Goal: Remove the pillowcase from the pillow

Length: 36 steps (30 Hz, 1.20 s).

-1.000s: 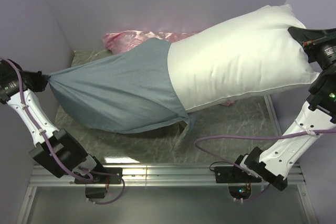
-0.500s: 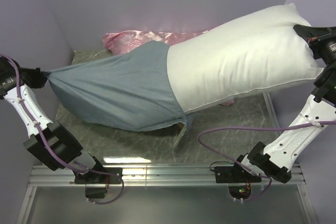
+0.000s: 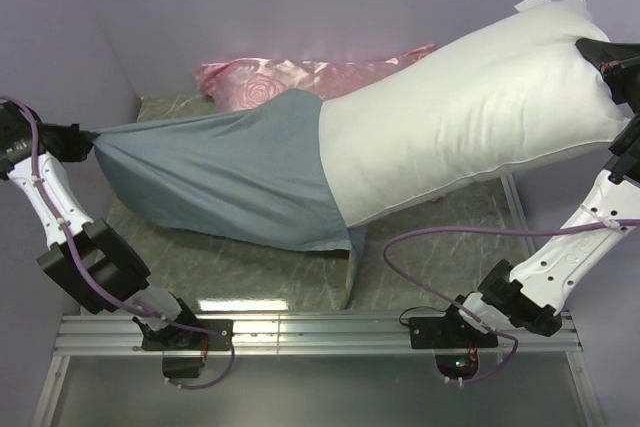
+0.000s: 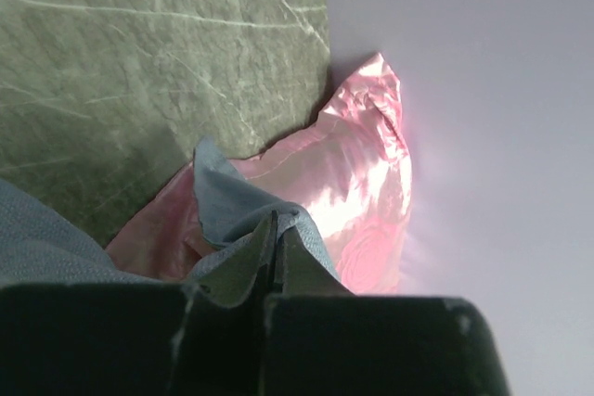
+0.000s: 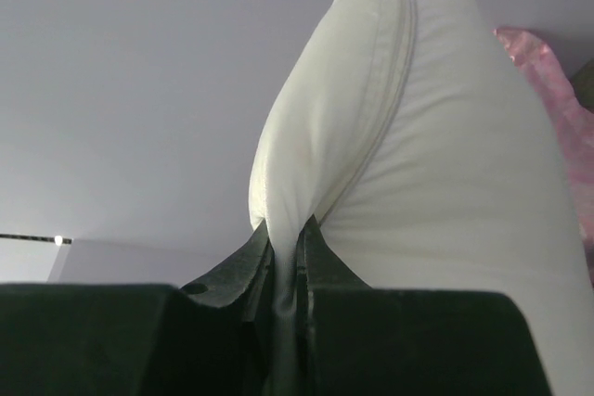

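Observation:
The pillowcase (image 3: 220, 172) shows its plain grey-blue side and is stretched in the air across the left half of the scene. It still covers the left end of the off-white pillow (image 3: 460, 117), which sticks out to the right. My left gripper (image 3: 88, 139) is shut on the pillowcase's left tip, seen pinched in the left wrist view (image 4: 277, 229). My right gripper (image 3: 590, 47) is shut on the pillow's right end, on a fold beside its zipper seam (image 5: 288, 238).
A shiny pink rose-patterned pillow (image 3: 290, 77) lies behind at the back wall, also in the left wrist view (image 4: 362, 183). Lilac walls close in left, back and right. The green marbled tabletop (image 3: 440, 237) lies below, with a metal rail at its near edge.
My right gripper has drawn the pillow's right end to the right. My left gripper pulled the pillowcase tip slightly toward the back wall. More of the pink pillow shows behind.

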Tool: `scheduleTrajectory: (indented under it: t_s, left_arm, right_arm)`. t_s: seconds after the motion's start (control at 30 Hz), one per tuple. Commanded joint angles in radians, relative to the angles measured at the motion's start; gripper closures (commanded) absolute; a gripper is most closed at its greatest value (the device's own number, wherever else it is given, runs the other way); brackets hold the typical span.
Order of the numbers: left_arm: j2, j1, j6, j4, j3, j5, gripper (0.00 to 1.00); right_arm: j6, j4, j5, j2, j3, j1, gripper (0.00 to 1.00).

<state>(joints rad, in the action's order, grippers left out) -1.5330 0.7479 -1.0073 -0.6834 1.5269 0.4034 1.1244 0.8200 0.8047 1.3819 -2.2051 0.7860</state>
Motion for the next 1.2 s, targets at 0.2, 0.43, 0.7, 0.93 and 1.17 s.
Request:
scheduleTrajectory:
  t_s: [0.2,0.43,0.7,0.93,1.17]
  left_arm:
    - [-0.027,-0.048,0.018,0.18,0.021,-0.014,0.99]
    - [-0.003,-0.051,0.026,0.182,-0.01,-0.011,0.99]
    - [0.143,-0.146,0.061,0.268,-0.192,-0.052,0.92]
    - [0.284,-0.211,0.17,0.386,-0.399,-0.02,0.27]
    - [0.41,-0.369,0.314,0.357,-0.375,0.051,0.03]
  right_arm:
    - [0.034,-0.18,-0.108,-0.007,-0.025,-0.005,1.0]
    - [0.034,-0.199,-0.117,-0.027,0.022,-0.047,1.0]
    - [0.043,-0.314,-0.223,-0.162,0.217,-0.247,1.0]
    - [-0.026,-0.364,-0.371,-0.3,0.375,-0.502,1.0]
    - [-0.083,-0.352,-0.375,-0.345,0.426,-0.525,1.0]
